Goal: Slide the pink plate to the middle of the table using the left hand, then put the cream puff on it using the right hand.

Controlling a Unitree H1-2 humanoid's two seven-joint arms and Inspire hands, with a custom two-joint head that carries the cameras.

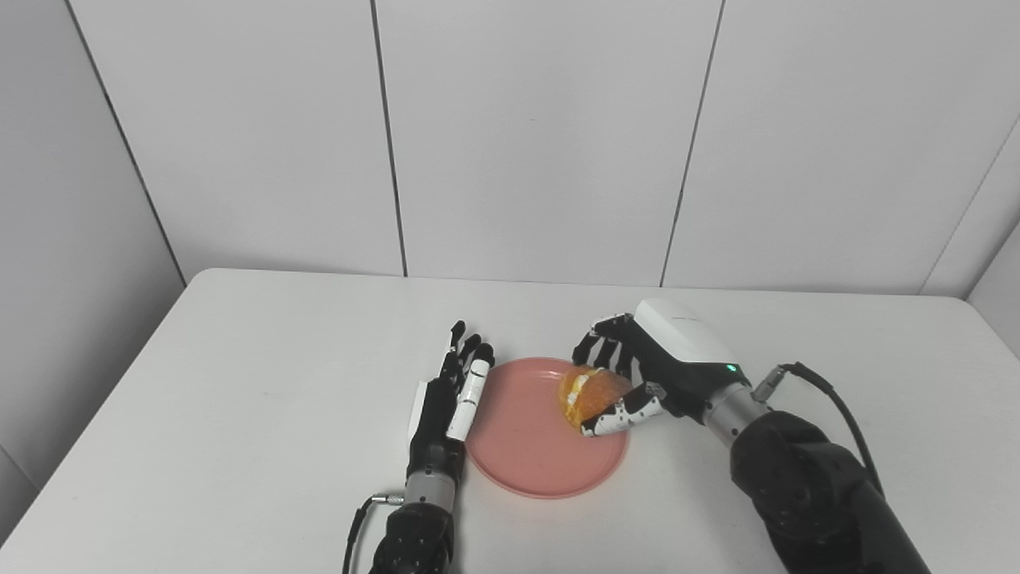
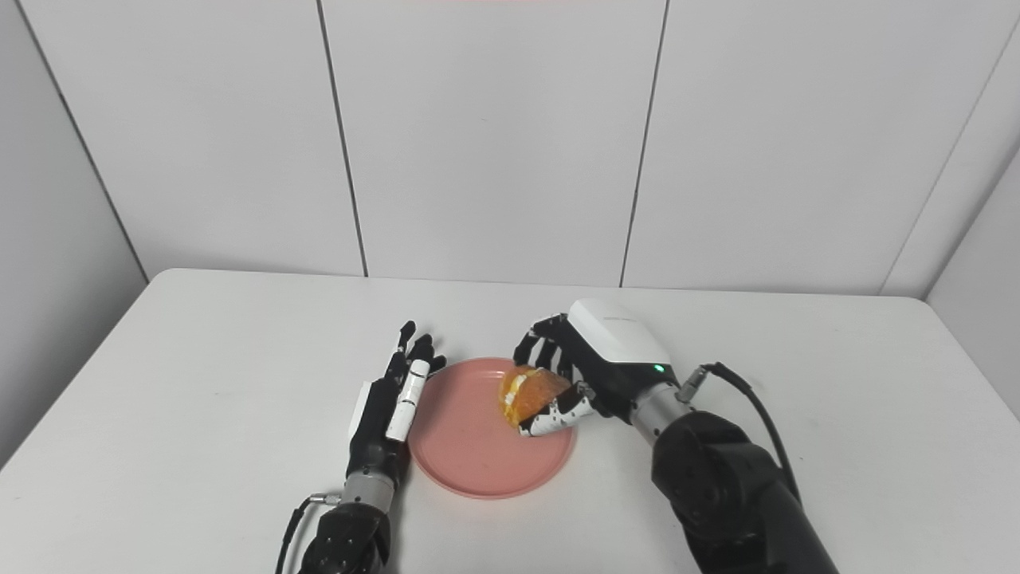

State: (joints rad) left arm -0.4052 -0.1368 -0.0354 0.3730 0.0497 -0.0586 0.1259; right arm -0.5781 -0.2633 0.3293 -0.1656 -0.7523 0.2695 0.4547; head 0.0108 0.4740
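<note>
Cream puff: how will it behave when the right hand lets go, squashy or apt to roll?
Probably soft: the cream puff shows a cream seam, so the right hand could dent it. Its rounded shape might rock a little, but the pink plate looks shallow and flat, so it likely settles.

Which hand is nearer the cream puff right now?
Right. The right hand is shut on the cream puff, holding it over the pink plate. The left hand stands open at the plate's left rim, clear of the puff.
</note>
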